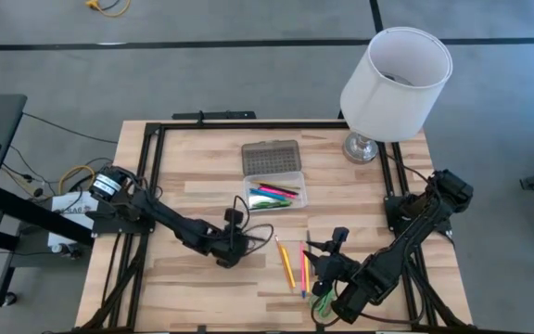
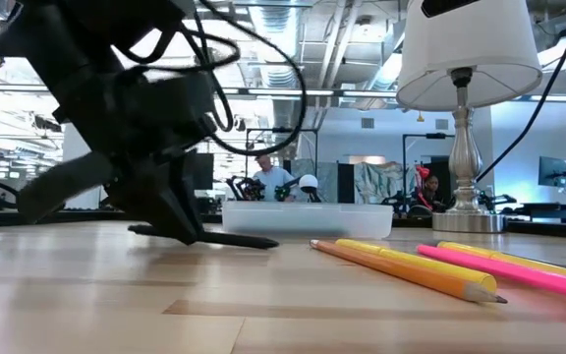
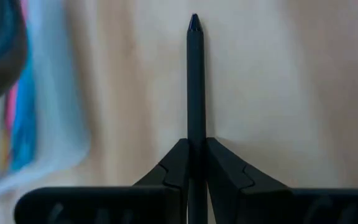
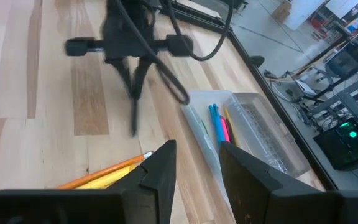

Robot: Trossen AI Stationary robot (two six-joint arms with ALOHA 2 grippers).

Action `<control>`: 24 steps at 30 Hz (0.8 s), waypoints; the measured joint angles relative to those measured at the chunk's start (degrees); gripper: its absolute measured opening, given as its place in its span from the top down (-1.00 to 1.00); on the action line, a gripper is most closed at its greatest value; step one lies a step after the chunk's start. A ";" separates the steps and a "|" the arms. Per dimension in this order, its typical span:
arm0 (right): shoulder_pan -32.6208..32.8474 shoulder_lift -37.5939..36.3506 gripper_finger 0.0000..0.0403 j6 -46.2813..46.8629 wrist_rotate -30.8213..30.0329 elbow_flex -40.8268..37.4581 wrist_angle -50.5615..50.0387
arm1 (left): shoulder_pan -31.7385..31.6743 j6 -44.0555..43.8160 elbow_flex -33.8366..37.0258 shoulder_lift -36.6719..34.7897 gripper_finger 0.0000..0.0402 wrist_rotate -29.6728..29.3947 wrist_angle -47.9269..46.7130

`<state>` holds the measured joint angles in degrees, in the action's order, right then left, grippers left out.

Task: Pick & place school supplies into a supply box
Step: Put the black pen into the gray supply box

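Note:
My left gripper [image 1: 235,248] is shut on a thin dark pen [image 3: 195,81] just over the table's middle, near side of the supply box. The clear supply box [image 1: 276,192] lies open with its dotted lid [image 1: 272,156] folded back, and it holds blue, pink and green pens [image 4: 219,124]. A yellow pencil [image 2: 411,265] and a pink one [image 2: 504,265] lie flat on the wood right of the held pen. Green scissors [image 1: 323,301] lie at the near edge. My right gripper [image 4: 197,165] hangs open above the pencils, nothing between its fingers. My left gripper pinches the dark pen's shaft [image 3: 195,127] between its two fingertips [image 3: 179,155]. The fingers slant down from the table's left, and the pen sticks out forward past them, its pointed tip [image 3: 194,22] free. In the low view the pen [image 2: 234,239] lies almost level, close over the wood; whether an end touches, I cannot tell.
A white-shaded lamp [image 1: 397,79] stands at the table's far right corner on a metal foot [image 1: 364,147]. A black frame [image 1: 202,121] runs round the tabletop. Bare wood lies left of the box and along the near left.

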<state>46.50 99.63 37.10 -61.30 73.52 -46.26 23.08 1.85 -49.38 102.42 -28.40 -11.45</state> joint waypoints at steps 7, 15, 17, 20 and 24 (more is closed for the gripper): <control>0.00 0.02 0.41 0.00 -0.02 0.00 -0.07 | 0.03 -1.60 -0.05 -0.58 0.85 -2.96 -0.55; 0.00 0.02 0.41 0.00 -0.03 0.00 -0.13 | 0.49 -1.57 -0.20 -0.63 0.85 -4.38 0.15; 0.00 0.02 0.41 0.00 -0.02 0.00 -0.15 | 0.68 -1.47 -0.23 -0.67 0.85 -5.15 0.46; 0.00 0.02 0.41 0.00 -0.02 0.00 -0.13 | 1.04 -1.42 -0.61 -0.69 0.85 -7.34 0.42; 0.00 0.02 0.41 0.00 -0.02 0.00 -0.13 | 1.39 -1.37 -2.37 -0.77 0.85 -9.75 0.62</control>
<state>46.50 99.66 37.10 -61.32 73.52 -46.39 24.47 0.48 -51.75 101.66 -38.15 -10.84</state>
